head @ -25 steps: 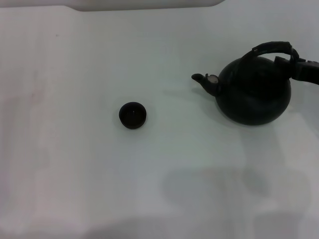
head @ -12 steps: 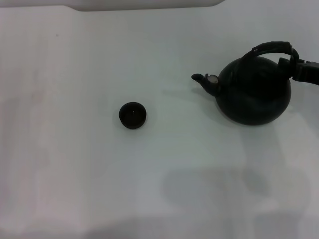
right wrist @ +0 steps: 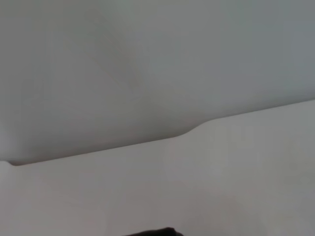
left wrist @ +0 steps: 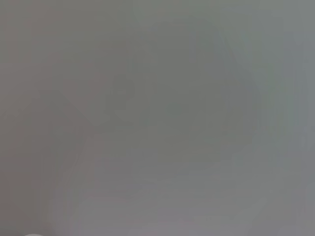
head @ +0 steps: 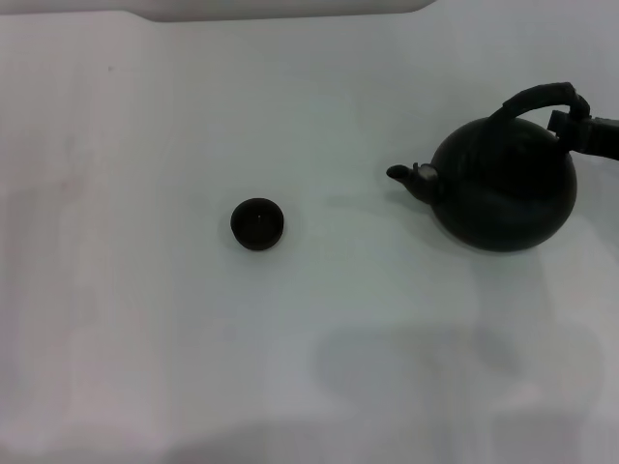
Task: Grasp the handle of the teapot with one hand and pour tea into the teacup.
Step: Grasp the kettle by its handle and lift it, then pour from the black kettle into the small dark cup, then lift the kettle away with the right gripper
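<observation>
The matte-black teapot [head: 508,188] is at the right of the white table [head: 145,319] in the head view, its short spout [head: 404,174] pointing left toward the teacup. The arched black handle [head: 537,97] rises over its top. My right gripper [head: 578,128] reaches in from the right edge and is shut on the handle's right end. The tiny dark teacup [head: 257,223] sits alone left of centre, well apart from the spout. I cannot tell whether the pot rests on the table. My left gripper is out of view.
A pale raised edge [head: 280,10] runs along the table's far side. The right wrist view shows that table edge [right wrist: 197,129] and a black sliver [right wrist: 155,232] at the bottom. The left wrist view shows only blank grey surface.
The teapot has shifted right and a little nearer to me with the right gripper. The silvery spot on its spout now shows only faintly. The teacup has not moved.
</observation>
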